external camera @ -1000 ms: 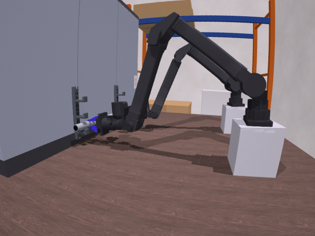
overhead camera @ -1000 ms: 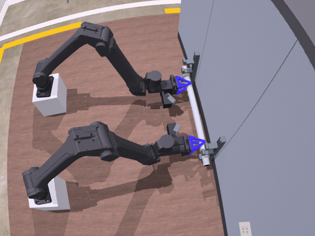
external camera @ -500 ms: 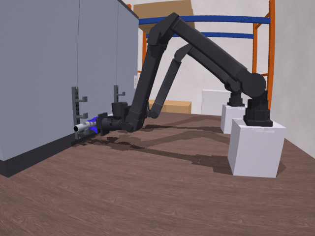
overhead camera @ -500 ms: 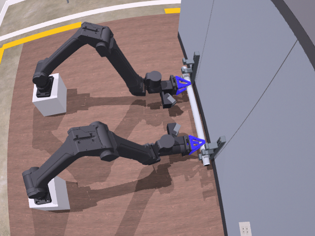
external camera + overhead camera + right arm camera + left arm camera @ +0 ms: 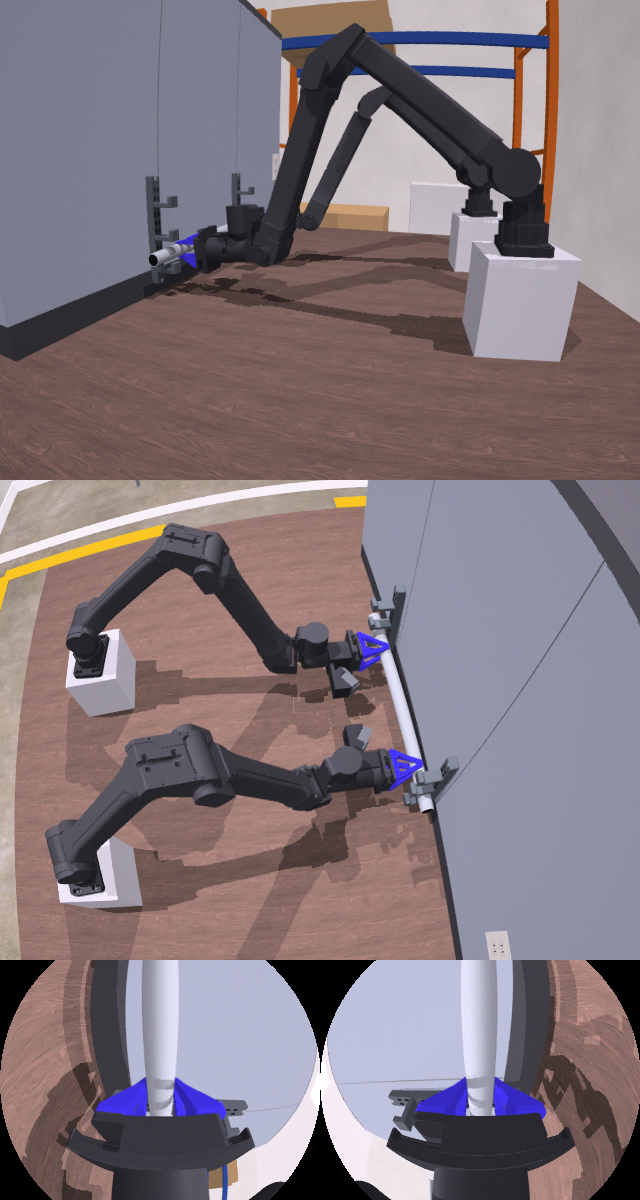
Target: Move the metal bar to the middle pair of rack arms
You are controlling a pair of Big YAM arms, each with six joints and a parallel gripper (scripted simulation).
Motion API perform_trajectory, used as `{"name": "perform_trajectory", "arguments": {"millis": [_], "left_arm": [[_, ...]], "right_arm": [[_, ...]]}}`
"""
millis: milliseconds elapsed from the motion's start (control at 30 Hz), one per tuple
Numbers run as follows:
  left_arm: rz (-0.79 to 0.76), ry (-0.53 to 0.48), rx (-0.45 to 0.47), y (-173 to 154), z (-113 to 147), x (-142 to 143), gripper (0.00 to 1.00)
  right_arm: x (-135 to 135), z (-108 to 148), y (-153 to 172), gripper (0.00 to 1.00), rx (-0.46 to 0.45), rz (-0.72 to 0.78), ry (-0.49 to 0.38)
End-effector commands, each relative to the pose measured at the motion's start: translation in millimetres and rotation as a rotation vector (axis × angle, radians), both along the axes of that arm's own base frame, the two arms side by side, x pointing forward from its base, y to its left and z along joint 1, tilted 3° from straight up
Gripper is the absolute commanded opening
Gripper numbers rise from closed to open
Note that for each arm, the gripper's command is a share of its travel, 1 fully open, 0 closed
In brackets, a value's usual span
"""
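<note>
Both the left hand and right hand pinch the bar, apparently lifted; in the exterior view it's toward 6 o'clock from the middle rack arms. Seating and release remain.

Exterior view: right gripper hidden behind left arm; far rack upright's lower part covered. Wrist views: metal bar cut by top edge, near end behind gripper body.
</note>
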State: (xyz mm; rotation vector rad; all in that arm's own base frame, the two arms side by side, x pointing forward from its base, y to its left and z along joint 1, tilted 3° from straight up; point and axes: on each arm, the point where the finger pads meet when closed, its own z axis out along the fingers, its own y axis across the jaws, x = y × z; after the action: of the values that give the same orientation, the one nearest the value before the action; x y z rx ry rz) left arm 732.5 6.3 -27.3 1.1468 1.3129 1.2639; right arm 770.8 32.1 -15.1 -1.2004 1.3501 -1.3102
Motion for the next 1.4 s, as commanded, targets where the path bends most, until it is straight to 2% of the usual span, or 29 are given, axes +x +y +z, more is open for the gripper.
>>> {"name": "perform_trajectory", "arguments": {"millis": [0,167,533,1367], "left_arm": [[0.01,-0.106,0.029,6.9,57.3,17.4,0.0],[0.01,-0.106,0.029,6.4,57.9,13.9,0.0],[0.01,-0.106,0.029,4.8,59.7,4.4,0.0],[0.01,-0.106,0.029,5.7,60.7,-15.7,0.0]], "right_arm": [[24.5,81.7,-12.1,0.0,0.023,-0.019,-0.116],[23.4,88.7,-13.6,0.0,0.023,-0.019,-0.116],[-3.2,38.1,-6.6,0.0,0.023,-0.019,-0.116],[-21.9,31.2,-0.5,0.0,0.023,-0.019,-0.116]]}}
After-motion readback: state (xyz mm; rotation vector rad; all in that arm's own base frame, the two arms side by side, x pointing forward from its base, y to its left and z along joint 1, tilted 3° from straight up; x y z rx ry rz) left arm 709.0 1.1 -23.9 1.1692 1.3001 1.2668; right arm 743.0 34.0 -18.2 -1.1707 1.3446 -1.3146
